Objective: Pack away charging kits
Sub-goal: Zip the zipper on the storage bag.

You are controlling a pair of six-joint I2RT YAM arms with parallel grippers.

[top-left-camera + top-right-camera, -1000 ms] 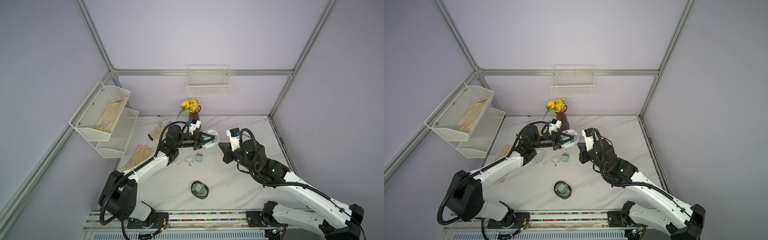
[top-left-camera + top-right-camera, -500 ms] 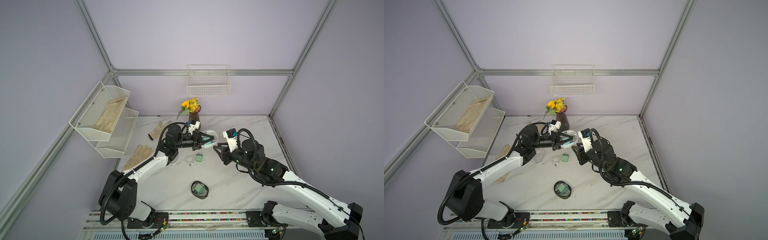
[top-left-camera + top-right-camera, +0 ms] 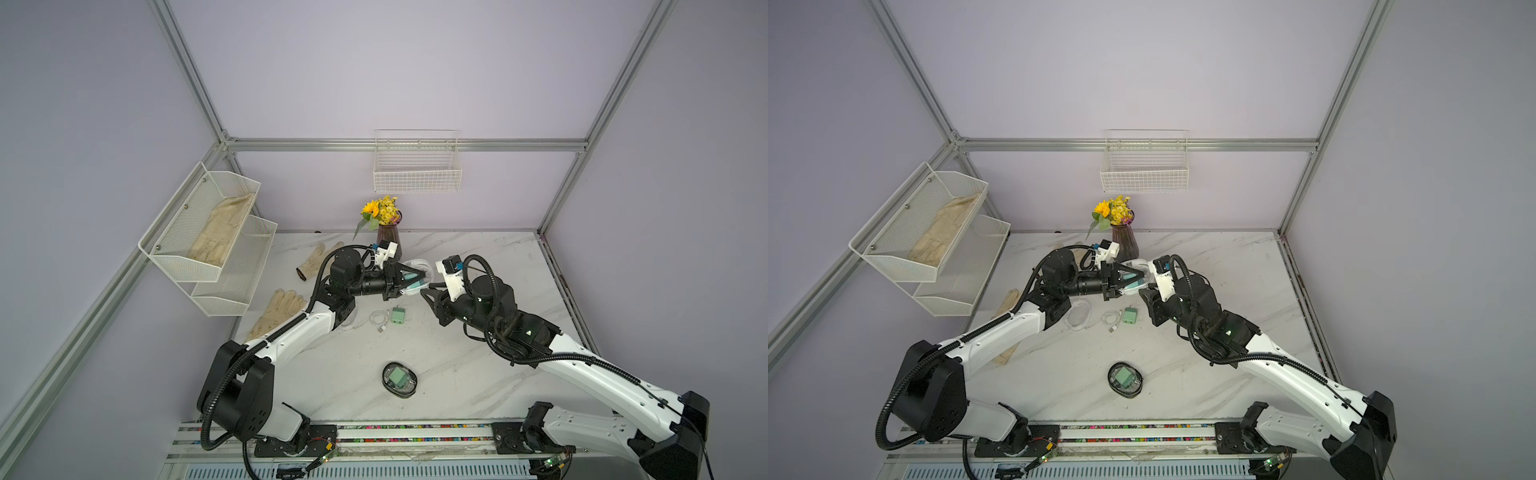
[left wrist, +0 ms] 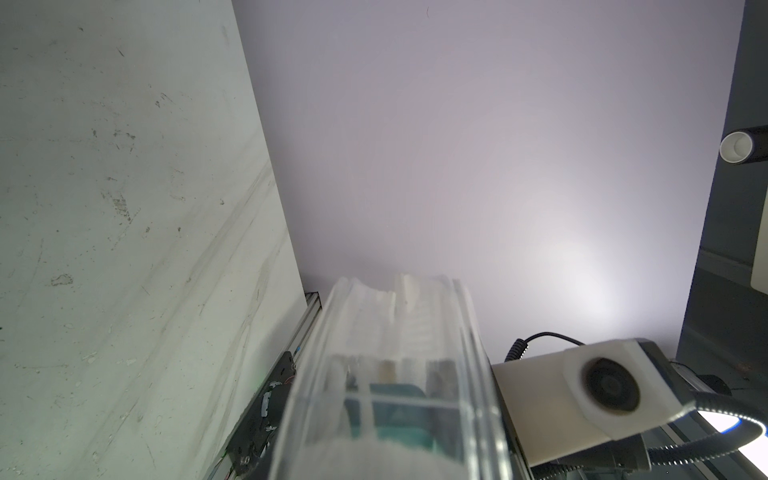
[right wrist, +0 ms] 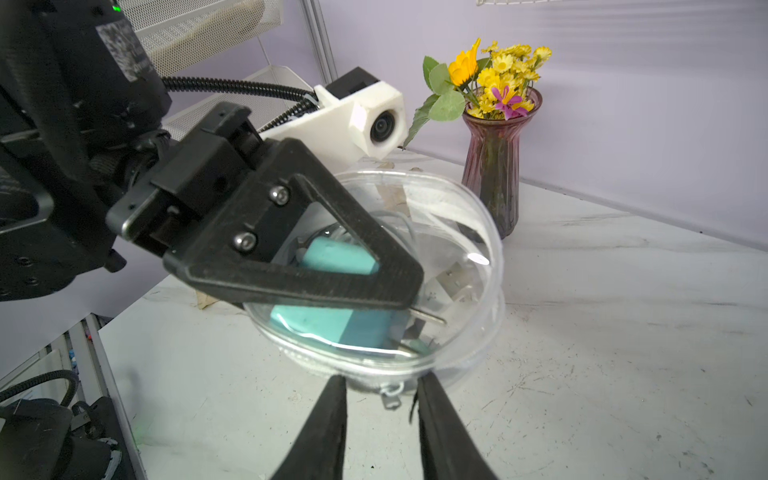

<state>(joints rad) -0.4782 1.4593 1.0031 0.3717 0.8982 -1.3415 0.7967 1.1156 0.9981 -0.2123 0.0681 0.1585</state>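
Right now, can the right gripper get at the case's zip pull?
Likely yes: the right gripper is open, tips flanking the zip pull hanging off the case that the left gripper holds; nothing between.

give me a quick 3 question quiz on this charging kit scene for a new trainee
1. True or false: the left gripper holds the clear oval case, with a teal adapter inside, lifted off the table.
2. The black-rimmed case is: A lifted in the air; B lying on the table, touching neither arm; C stacked on the clear oval case.
3. Name what lies right beside the mint-green adapter on the table.

Key: 1 true; 2 B; 3 the coiled white cable.
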